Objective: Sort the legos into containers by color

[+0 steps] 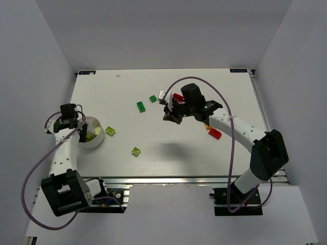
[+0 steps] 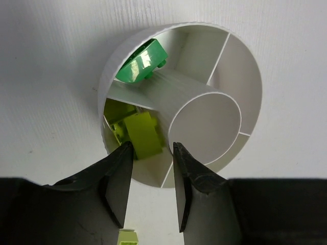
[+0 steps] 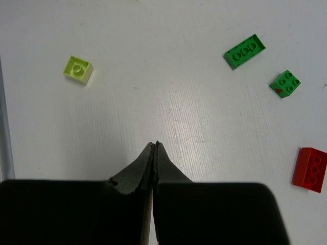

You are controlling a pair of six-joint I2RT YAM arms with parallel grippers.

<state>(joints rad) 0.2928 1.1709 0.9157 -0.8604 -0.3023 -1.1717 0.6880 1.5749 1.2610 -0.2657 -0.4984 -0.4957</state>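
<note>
The white divided dish (image 2: 240, 66) fills the left wrist view; one compartment holds a dark green brick (image 2: 140, 64) and the neighbouring one holds lime bricks (image 2: 143, 135). My left gripper (image 2: 152, 145) hangs just over that lime compartment, its jaws apart with nothing between them. From above, the dish (image 1: 97, 139) sits at the table's left under the left gripper (image 1: 83, 127). My right gripper (image 3: 155, 144) is shut and empty above bare table, mid-table in the top view (image 1: 167, 117). Loose bricks lie around it: lime (image 3: 78, 69), two dark green (image 3: 244, 50) (image 3: 285, 83) and red (image 3: 310, 169).
More loose bricks lie on the table: lime ones (image 1: 110, 131) (image 1: 136, 151) near the dish, a red one (image 1: 215, 134) and an orange one (image 1: 208, 126) under the right forearm. One lime brick (image 2: 127, 237) lies on the table below the left fingers. White walls enclose the table.
</note>
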